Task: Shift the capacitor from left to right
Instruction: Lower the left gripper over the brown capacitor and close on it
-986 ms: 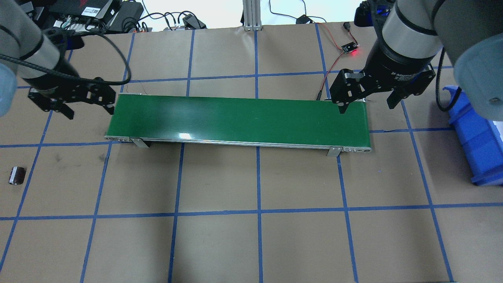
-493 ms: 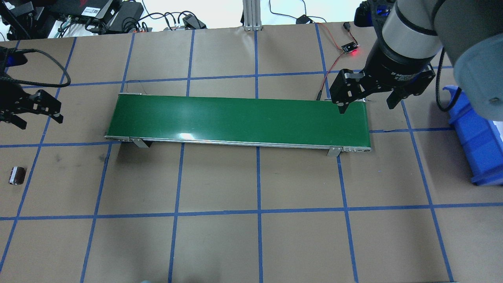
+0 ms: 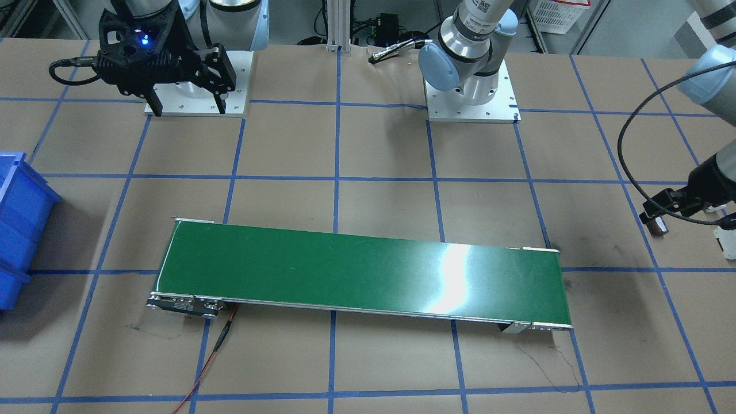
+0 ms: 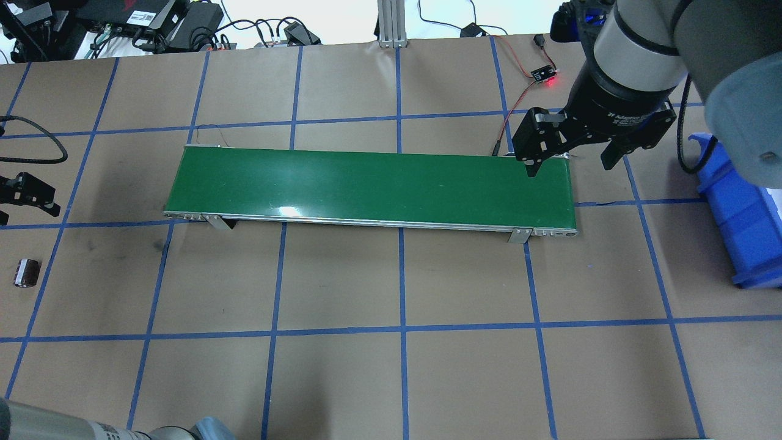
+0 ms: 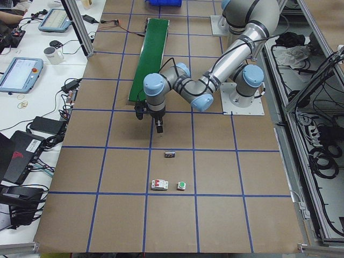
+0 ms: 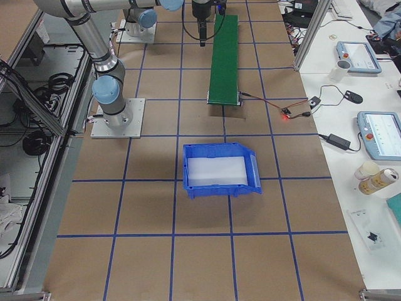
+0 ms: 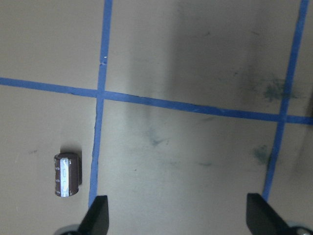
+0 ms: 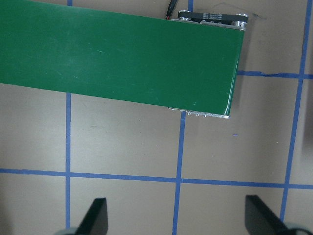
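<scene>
The capacitor [image 4: 26, 273], a small dark brown stubby block with a light end, lies on the brown table at the far left. It also shows in the left wrist view [image 7: 66, 174], in the exterior left view [image 5: 170, 155] and in the front view [image 3: 657, 225]. My left gripper [image 7: 180, 218] is open and empty. It hovers above the table, with the capacitor just outside its left finger. My right gripper [image 4: 571, 169] is open and empty above the table, just in front of the right end of the green conveyor belt [image 4: 366, 183].
A blue bin [image 4: 739, 214] stands to the right of the belt. A white-grey block [image 5: 159, 185] and a small green-capped part [image 5: 181, 186] lie beyond the capacitor at the left end. A sensor board with a red light [image 4: 544, 76] and its wires lie behind the belt.
My left gripper has moved left from the belt's left end and back toward the robot, nearer the capacitor, still open. The right arm and the capacitor have not moved.
</scene>
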You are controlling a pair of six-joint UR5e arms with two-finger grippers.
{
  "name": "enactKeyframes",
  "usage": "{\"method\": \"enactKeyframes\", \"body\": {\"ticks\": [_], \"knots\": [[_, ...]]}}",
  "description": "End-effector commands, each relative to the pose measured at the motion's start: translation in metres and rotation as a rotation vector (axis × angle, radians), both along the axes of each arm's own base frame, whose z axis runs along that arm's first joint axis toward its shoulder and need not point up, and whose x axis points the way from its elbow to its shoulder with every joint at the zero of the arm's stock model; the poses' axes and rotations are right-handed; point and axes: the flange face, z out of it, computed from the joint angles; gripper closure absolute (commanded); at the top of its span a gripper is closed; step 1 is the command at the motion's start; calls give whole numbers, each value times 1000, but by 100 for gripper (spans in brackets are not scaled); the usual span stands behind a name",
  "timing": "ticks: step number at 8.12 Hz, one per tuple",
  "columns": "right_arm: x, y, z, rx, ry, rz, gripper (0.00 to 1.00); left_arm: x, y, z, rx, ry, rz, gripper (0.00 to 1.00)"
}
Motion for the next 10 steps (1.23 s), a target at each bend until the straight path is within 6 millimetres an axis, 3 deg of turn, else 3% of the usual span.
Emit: {"method": "enactKeyframes", "body": {"ticks": [1, 5, 9, 10], "knots": [[1, 0, 0, 0, -6, -1, 0, 60, 19, -53, 45, 39, 25, 0], [0, 0, 0, 0, 0, 0, 0, 91, 26, -89, 94, -4, 30, 0], [0, 0, 0, 1, 2, 0, 0, 100, 22, -133, 122, 20, 34, 0], [0, 0, 0, 0, -3, 0, 0, 102, 24, -135, 126, 21, 34, 0]]}}
